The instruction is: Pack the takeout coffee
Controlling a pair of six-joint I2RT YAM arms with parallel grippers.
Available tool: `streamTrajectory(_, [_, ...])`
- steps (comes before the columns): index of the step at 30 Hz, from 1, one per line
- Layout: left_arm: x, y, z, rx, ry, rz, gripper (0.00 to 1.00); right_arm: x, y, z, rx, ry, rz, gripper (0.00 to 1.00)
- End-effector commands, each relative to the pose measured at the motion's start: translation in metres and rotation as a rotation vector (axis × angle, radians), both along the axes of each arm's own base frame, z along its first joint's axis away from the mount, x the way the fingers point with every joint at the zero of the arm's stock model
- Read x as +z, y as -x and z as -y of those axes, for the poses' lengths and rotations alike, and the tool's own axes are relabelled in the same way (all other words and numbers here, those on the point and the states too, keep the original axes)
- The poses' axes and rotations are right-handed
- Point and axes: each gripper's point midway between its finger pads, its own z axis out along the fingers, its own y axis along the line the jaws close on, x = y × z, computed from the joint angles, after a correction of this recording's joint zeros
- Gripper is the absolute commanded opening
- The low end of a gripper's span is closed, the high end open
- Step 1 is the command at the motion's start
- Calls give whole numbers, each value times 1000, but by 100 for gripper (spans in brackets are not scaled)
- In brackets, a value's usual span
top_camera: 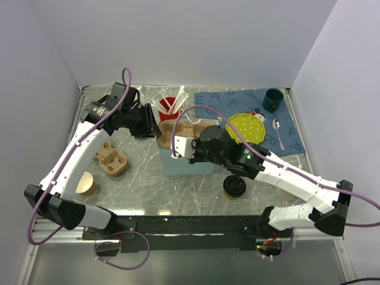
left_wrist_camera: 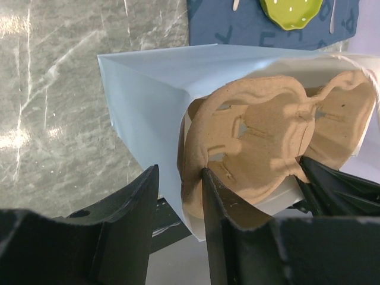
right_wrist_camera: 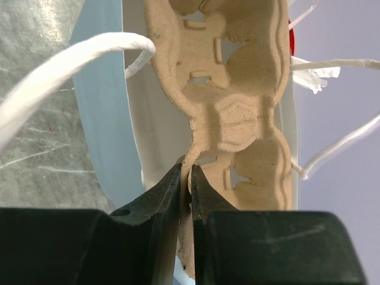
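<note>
Left gripper [left_wrist_camera: 179, 172] right up at the lens, black jaws parted and sitting astride the wall of the pale blue paper bag [left_wrist_camera: 142, 101]: one finger outside, the other inside against the pulp cup carrier [left_wrist_camera: 267, 136]. Just to this gripper's right, a red cup [top_camera: 168, 108] holds white utensils. Inside the bag, the carrier lies roughly flat, its top poking out past the rim. On the carrier's other side, the right gripper [right_wrist_camera: 186, 172] has its jaws pinched onto the carrier's thin edge, with the bag's white twisted handle [right_wrist_camera: 71, 53] looping to its left. And the takeout coffee [top_camera: 234, 187]? Out on the table, to the right gripper's right and back toward the arm bases, beneath that arm, near the bag's corner. From above only its round black lid shows.
</note>
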Motion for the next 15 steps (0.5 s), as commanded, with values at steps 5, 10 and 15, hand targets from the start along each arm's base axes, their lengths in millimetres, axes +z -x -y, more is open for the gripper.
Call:
streamTrajectory(5, [-4,-12,-3,3,-29,42,40,-7,2,2,14,17,-32,17])
streamTrajectory(10, [-11,-13,-3,4,-36,36,40,-3,6,3,18,-10,-46,39])
streamTrajectory(15, [-18,-13,-3,0,-45,26,40,-4,10,3,19,-8,-85,53])
